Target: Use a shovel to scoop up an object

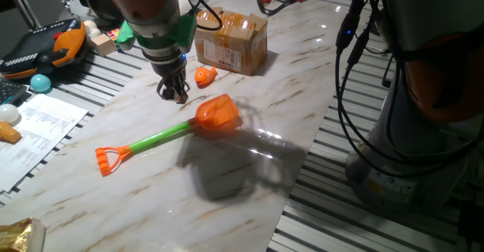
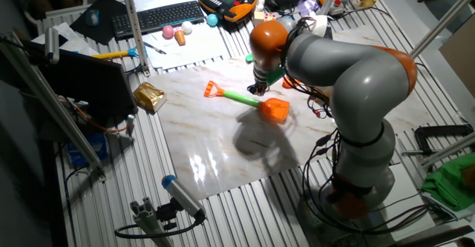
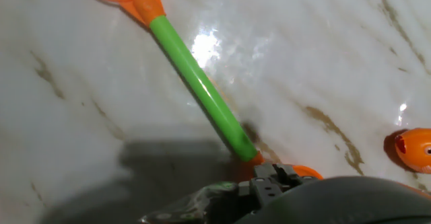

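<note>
The shovel (image 1: 162, 137) lies flat on the marble table (image 1: 249, 176), with its orange blade (image 1: 218, 113) to the right and its orange loop end (image 1: 110, 160) to the left. It also shows in the other fixed view (image 2: 241, 98) and in the hand view (image 3: 195, 83). The small orange fish toy (image 1: 205, 75) lies just beyond the blade, next to the cardboard box; it shows at the right edge of the hand view (image 3: 414, 150). My gripper (image 1: 175, 93) hangs just behind the shaft near the blade. Its fingers look close together and hold nothing.
A brown cardboard box (image 1: 231, 40) stands behind the fish. Papers (image 1: 38, 127), an orange-black pendant (image 1: 45, 48) and small toys lie at the left. Cables (image 1: 355, 70) hang along the table's right edge. A gold packet (image 2: 148, 96) lies on the rack beside the table.
</note>
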Motion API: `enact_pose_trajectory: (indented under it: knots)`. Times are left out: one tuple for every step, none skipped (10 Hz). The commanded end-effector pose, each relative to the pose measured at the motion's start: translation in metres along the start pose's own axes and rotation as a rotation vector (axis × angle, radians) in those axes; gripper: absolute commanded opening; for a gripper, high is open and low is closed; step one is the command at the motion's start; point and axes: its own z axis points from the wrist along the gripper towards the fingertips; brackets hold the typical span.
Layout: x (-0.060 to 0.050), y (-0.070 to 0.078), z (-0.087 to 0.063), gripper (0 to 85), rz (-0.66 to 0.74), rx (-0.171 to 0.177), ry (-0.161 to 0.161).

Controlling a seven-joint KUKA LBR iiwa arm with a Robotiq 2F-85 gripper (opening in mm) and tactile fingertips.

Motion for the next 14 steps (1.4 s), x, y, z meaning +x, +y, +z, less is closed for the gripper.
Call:
enact_pose_trajectory:
  knots:
    - [-0.003,0.001,0.002,0.7,-0.010,0.000,0.004]
    - [-0.006,0.002,0.005,0.7,-0.019,-0.010,0.000]
    - [-0.011,0.006,0.007,0.7,-0.021,-0.018,-0.004]
    - [-0.014,0.010,0.007,0.7,-0.019,-0.018,-0.005]
    - [-0.016,0.014,0.008,0.7,-0.003,-0.028,-0.003]
    - [-0.017,0.019,0.010,0.7,0.007,-0.021,0.000]
    - [-0.016,0.019,0.012,0.7,0.015,-0.040,-0.005]
    - [-0.016,0.021,0.013,0.7,0.024,-0.037,0.003]
    - [-0.016,0.023,0.014,0.7,0.029,-0.038,0.010]
    - [-0.015,0.026,0.016,0.7,0.047,-0.046,0.000]
    - [-0.013,0.029,0.016,0.7,0.071,-0.048,-0.010]
    - [-0.013,0.030,0.015,0.7,0.074,-0.046,-0.016]
    - [-0.013,0.030,0.016,0.7,0.082,-0.053,-0.016]
    - [-0.015,0.031,0.017,0.7,0.091,-0.057,-0.014]
